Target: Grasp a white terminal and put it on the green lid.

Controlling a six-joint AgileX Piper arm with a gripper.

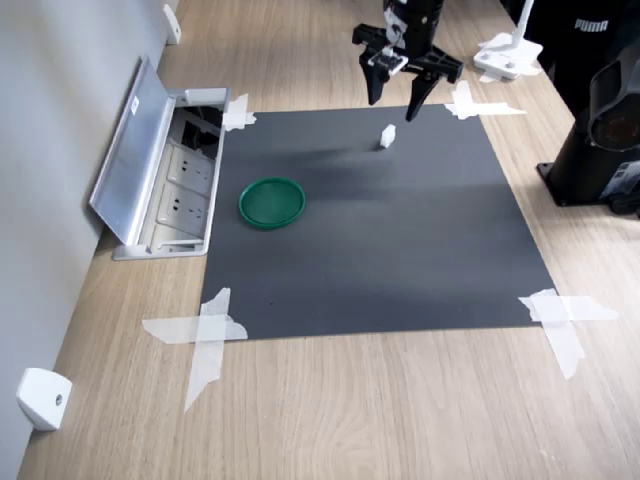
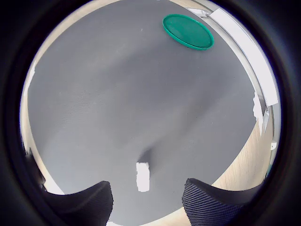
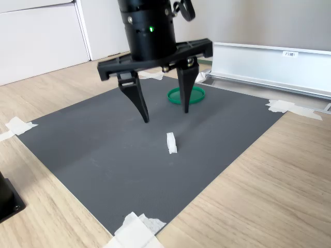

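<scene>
In the first exterior view we see our gripper [image 1: 398,108] hanging wide open and empty above the far edge of the dark mat [image 1: 400,260] taped to the wooden surface [image 1: 330,410], and the white terminal [image 1: 385,137] stands on the mat just below the fingertips, near that far edge. The green lid [image 1: 272,202] lies flat on the mat toward its edge next to the open socket box [image 1: 165,180], well apart from the terminal. We judge the step in hand to be the descent for the grasp: we should come straight down with one finger on each side of the block and close only once the tips are level with it, since so small a piece could tip or skid away if a finger clips it. In the wrist view the terminal [image 2: 143,176] sits between the two dark fingertips [image 2: 200,200], slightly nearer one of them, so a small sideways correction looks wise to us; the lid [image 2: 188,31] shows far across bare mat. In the second exterior view the gripper [image 3: 164,111] hovers clear of the terminal [image 3: 171,142], whose narrow body stands on the mat with the lid [image 3: 186,95] beyond it. Nothing lies on the mat between block and lid, so the carry looks free to us. The tape [image 3: 135,231] at the mat's corners, the socket box's raised metal flap [image 3: 271,64] and a black base [image 1: 600,140] on the surface all stand off the path.
</scene>
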